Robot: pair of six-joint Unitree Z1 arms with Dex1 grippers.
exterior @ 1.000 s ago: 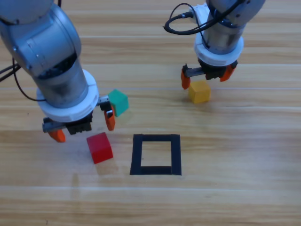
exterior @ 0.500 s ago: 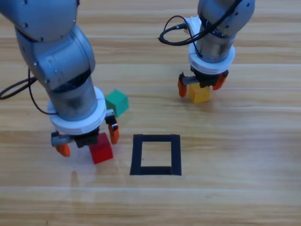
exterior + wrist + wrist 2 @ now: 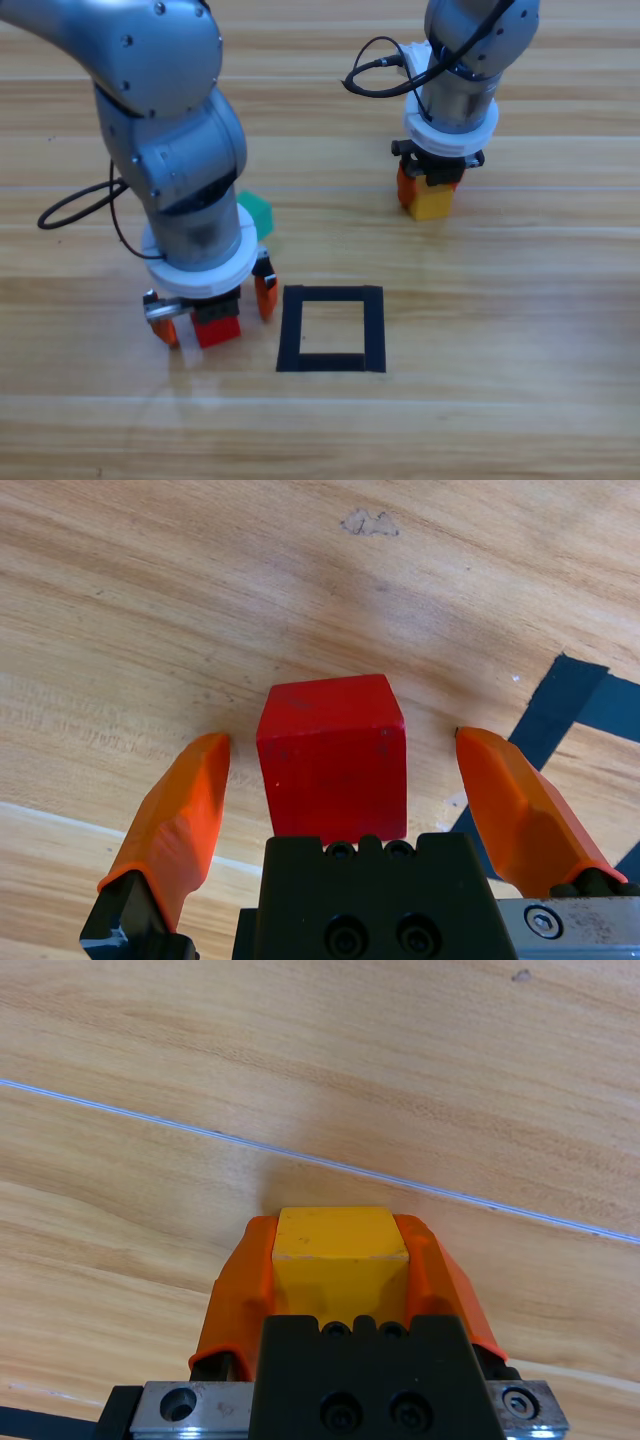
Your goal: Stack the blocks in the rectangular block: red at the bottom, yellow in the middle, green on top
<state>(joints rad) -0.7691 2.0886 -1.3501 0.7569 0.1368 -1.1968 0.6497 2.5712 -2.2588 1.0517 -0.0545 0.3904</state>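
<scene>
The left gripper (image 3: 338, 780) stood with spread jaws around the red cube (image 3: 333, 755). The right gripper (image 3: 340, 1260) pinched the yellow cube (image 3: 340, 1250) on the table (image 3: 520, 300).

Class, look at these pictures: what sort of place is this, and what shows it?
Probably a robotics lab bench: two grey arms over a wooden table, three coloured cubes, and a black tape square marking a target.

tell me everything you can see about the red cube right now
The red cube is a small, plain, matte block with sharp edges and faint scuffs on its faces. It sits flat on the wooden table, just left of the black tape outline and outside it. The left tool straddles it with jaws open, an orange finger on each side with a gap visible between each and the cube. Nothing is stacked on it.
</scene>
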